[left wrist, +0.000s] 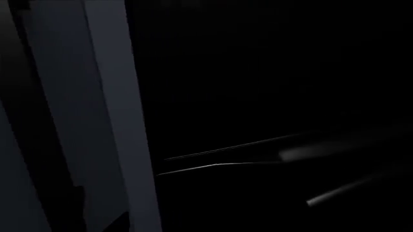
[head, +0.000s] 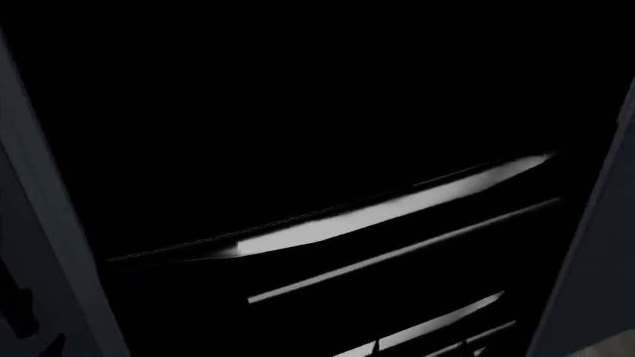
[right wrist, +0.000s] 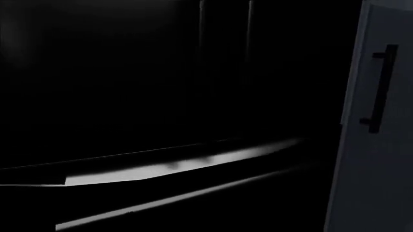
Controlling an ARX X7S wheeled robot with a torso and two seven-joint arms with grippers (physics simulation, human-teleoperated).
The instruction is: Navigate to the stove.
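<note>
A fridge (head: 328, 126) fills the middle of the head view as a glossy black front, very close and tilted across the picture. Pale slanted streaks cross its lower part; the thin one looks like its silver bar handle (head: 397, 254). The same black front fills the left wrist view as the fridge (left wrist: 271, 87) and the right wrist view as the fridge (right wrist: 154, 82), each with pale reflections low down. No knobs can be made out in the dark. Gripper fingertips just show at the bottom edge of the head view.
Dark blue-grey cabinets flank the fridge: a left cabinet (head: 44, 253) and a right cabinet (head: 595, 260). A cabinet edge (left wrist: 96, 121) shows in the left wrist view. A cabinet door (right wrist: 377, 159) with a short black handle (right wrist: 380, 89) stands in the right wrist view.
</note>
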